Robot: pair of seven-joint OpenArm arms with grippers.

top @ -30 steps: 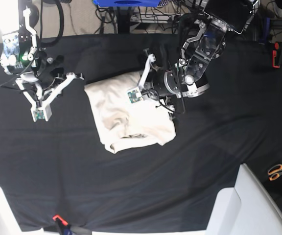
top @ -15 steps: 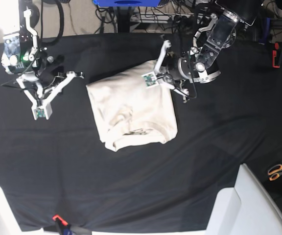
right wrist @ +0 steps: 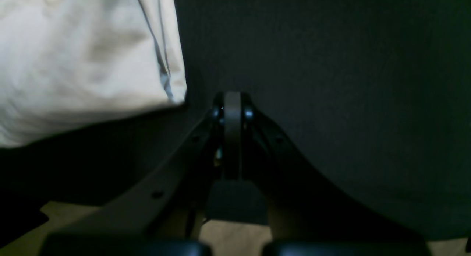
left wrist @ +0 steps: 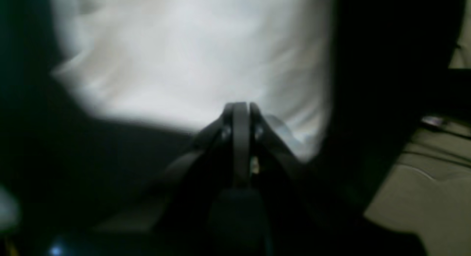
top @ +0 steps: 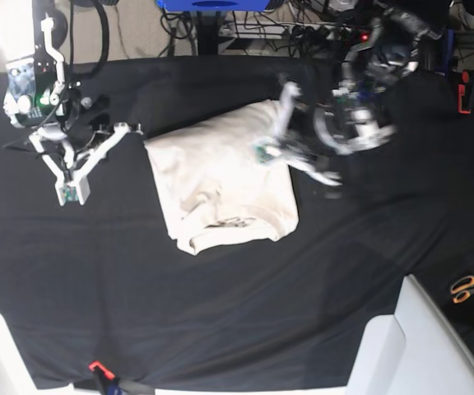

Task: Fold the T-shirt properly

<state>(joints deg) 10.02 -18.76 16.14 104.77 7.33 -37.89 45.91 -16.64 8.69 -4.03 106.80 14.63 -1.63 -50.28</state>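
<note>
Two arms work over a counter point(top: 220, 313) draped in black cloth. The T-shirt point(top: 220, 181), cream and folded into a rough rectangle, lies near the counter's middle, its lower edge rolled up with a dark print just showing there. The left gripper point(top: 263, 152), blurred in the base view, sits at the shirt's upper right edge; its wrist camera shows the jaws pressed together with no cloth between them, and the pale fabric point(left wrist: 191, 60) spread beyond them. The right gripper point(top: 69, 191) hangs over bare black cloth, well apart from the shirt's left side, jaws likewise closed on nothing; in its wrist view a folded corner of the shirt point(right wrist: 84, 60) lies to the upper left. Orange-handled scissors point(top: 467, 288) rest at the far right edge.
</note>
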